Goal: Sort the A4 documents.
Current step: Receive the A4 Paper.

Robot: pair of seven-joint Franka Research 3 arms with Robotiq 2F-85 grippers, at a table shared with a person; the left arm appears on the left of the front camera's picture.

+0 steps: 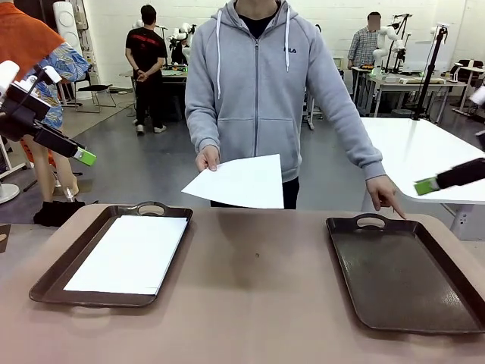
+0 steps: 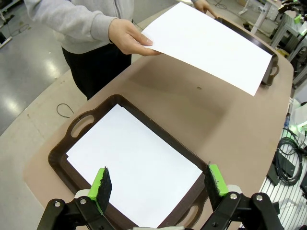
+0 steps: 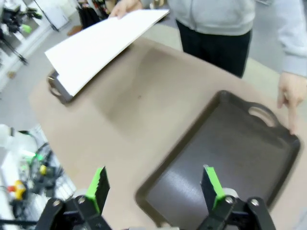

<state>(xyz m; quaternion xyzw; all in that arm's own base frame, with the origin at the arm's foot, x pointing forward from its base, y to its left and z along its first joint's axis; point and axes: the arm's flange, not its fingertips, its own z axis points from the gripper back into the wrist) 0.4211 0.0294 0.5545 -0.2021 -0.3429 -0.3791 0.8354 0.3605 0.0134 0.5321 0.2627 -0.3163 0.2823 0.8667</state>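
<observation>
Both end effectors stand wide open with nothing between their pads. The left end effector (image 2: 158, 184) hovers above the near edge of the left tray (image 1: 53, 277), raised at the 9 o'clock side of the table (image 1: 258, 296) in the front view. The right end effector (image 3: 154, 187) hangs over the near rim of the right tray (image 1: 345, 227), high at the 3 o'clock side.

One A4 document (image 1: 129, 254) already lies flat inside the left tray. A second A4 document (image 1: 239, 182) is held out over the far edge of the table, toward 12 o'clock, by the person's hand (image 1: 207, 158) gripping one corner, the sheet roughly level and free of any surface. The person's other hand (image 1: 385, 193) points a finger down beside the handle of the right tray, which is bare.

The step in hand looks like a handover with a destination indicated (the pointing finger suggests the right tray). The next move likely calls for one arm to reach toward 12 o'clock, close on the sheet's free edge without creasing it, and carry it flat to that tray.
</observation>
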